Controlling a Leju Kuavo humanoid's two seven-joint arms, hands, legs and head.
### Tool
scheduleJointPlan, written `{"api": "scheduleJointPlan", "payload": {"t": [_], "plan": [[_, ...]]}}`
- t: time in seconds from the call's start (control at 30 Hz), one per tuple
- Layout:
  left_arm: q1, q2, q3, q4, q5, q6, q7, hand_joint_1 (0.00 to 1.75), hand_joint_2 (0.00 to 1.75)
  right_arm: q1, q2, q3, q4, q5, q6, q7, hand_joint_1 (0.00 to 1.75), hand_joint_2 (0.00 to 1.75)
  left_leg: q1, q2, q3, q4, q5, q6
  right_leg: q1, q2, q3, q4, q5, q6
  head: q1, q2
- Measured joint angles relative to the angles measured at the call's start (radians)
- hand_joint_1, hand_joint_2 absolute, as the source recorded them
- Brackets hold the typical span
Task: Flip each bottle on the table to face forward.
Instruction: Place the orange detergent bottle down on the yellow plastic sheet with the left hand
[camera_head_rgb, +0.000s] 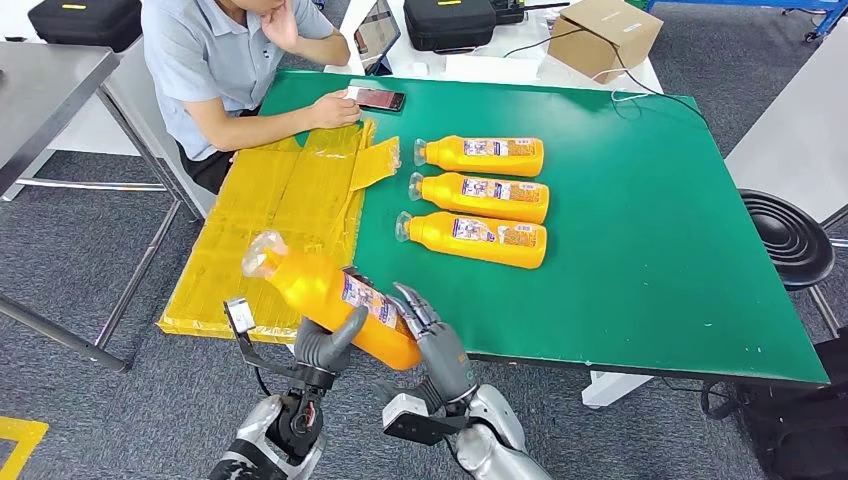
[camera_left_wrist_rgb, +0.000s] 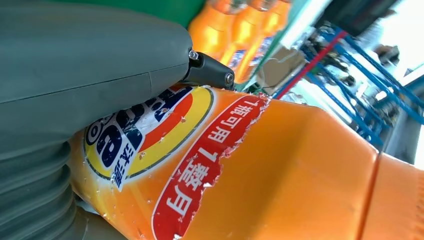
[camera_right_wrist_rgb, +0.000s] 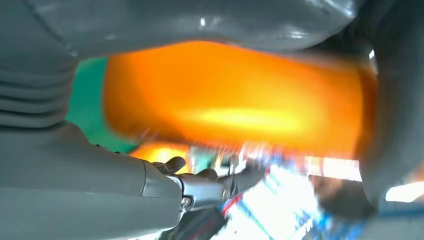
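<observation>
I've got 4th detergent bottle (camera_head_rgb: 330, 295) lifted near desk (camera_head_rgb: 650, 250) edge, fingers of left hand (camera_head_rgb: 325, 350) wrapped round it; three bottles (camera_head_rgb: 480, 195) lie label-up, this one left.

There are four orange bottles: three bottles (camera_head_rgb: 480, 155) (camera_head_rgb: 479, 196) (camera_head_rgb: 471, 238) lie in a row at 12 o'clock on the table, and one bottle (camera_head_rgb: 325, 293) is at 6 o'clock. There is one phone (camera_head_rgb: 380, 99), one cardboard box (camera_head_rgb: 604, 35) and one stool (camera_head_rgb: 790, 238).
</observation>
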Motion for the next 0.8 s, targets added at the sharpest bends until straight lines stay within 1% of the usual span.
{"api": "scheduleJointPlan", "payload": {"t": [0.07,0.13,0.17,0.2,0.33,0.43,0.5,0.57,0.63,0.7,0.8], "plan": [[-0.009,0.004,0.011,0.005,0.004,0.028,0.021,1.75,1.75,0.024,-0.006,0.003,-0.038,-0.046,-0.064,0.0,0.0,0.0,0.0,0.0,0.0,0.0,0.0,0.0,0.0,0.0,0.0,0.0,0.0,0.0,0.0,0.0],[-0.019,0.009,0.019,0.01,-0.013,0.059,0.026,1.75,1.75,0.041,-0.012,0.003,-0.068,-0.066,-0.098,0.0,0.0,0.0,0.0,0.0,0.0,0.0,0.0,0.0,0.0,0.0,0.0,0.0,0.0,0.0,0.0,0.0],[-0.025,0.011,0.021,0.013,-0.032,0.084,0.023,1.75,1.75,0.049,-0.015,0.003,-0.082,-0.073,-0.106,0.0,0.0,0.0,0.0,0.0,0.0,0.0,0.0,0.0,0.0,0.0,0.0,0.0,0.0,0.0,0.0,0.0],[-0.033,0.014,0.022,0.018,-0.067,0.131,0.018,1.75,1.75,0.061,-0.018,0.002,-0.101,-0.085,-0.112,0.0,0.0,0.0,0.0,0.0,0.0,0.0,0.0,0.0,0.0,0.0,0.0,0.0,0.0,0.0,0.0,0.0],[-0.086,0.038,0.023,0.053,-0.294,0.427,-0.023,1.75,1.75,0.122,-0.032,-0.008,-0.204,-0.125,-0.128,0.0,0.0,0.0,0.0,0.0,0.0,0.0,0.0,0.0,0.0,-0.001,0.0,0.0,0.0,0.0,0.0,0.0],[-0.134,0.06,0.021,0.087,-0.45,0.584,-0.06,1.75,1.75,0.176,-0.042,-0.03,-0.276,-0.09,-0.131,0.0,0.0,0.0,0.0,-0.001,0.0,0.0,0.0,0.0,0.0,-0.001,0.0,0.0,0.0,0.0,0.0,0.0],[-0.16,0.08,0.019,0.105,-0.55,0.662,-0.077,1.75,1.75,0.216,-0.046,-0.05,-0.324,-0.077,-0.131,0.0,0.0,0.0,0.0,-0.001,0.0,0.0,0.0,0.0,0.0,-0.001,0.0,0.0,0.0,0.0,0.0,0.0],[-0.189,0.099,0.017,0.121,-0.666,0.734,-0.071,1.75,1.75,0.248,-0.048,-0.067,-0.369,-0.073,-0.131,0.0,0.0,0.0,0.0,0.0,0.0,0.0,0.0,0.0,0.0,-0.001,-0.001,0.0,0.0,0.0,0.0,0.0],[-0.232,0.116,0.01,0.156,-0.808,0.799,-0.04,1.75,1.75,0.267,-0.049,-0.074,-0.407,-0.079,-0.132,0.0,0.0,0.0,0.0,-0.001,-0.001,0.0,0.0,0.0,0.0,-0.001,-0.001,0.0,0.0,0.0,0.0,0.0],[-0.29,0.129,0.001,0.218,-0.963,0.852,-0.004,1.75,1.75,0.272,-0.05,-0.073,-0.429,-0.094,-0.132,0.0,0.0,0.0,0.0,-0.001,-0.001,0.0,0.0,0.0,0.0,-0.001,-0.001,0.0,0.0,0.0,0.0,0.0],[-0.389,0.136,-0.009,0.341,-1.146,0.89,0.047,1.75,1.75,0.271,-0.052,-0.058,-0.451,-0.128,-0.132,0.0,0.0,0.0,0.0,0.0,-0.001,0.0,0.002,0.0,0.0,-0.001,0.0,0.0,0.001,0.0,0.0,0.0]]}}
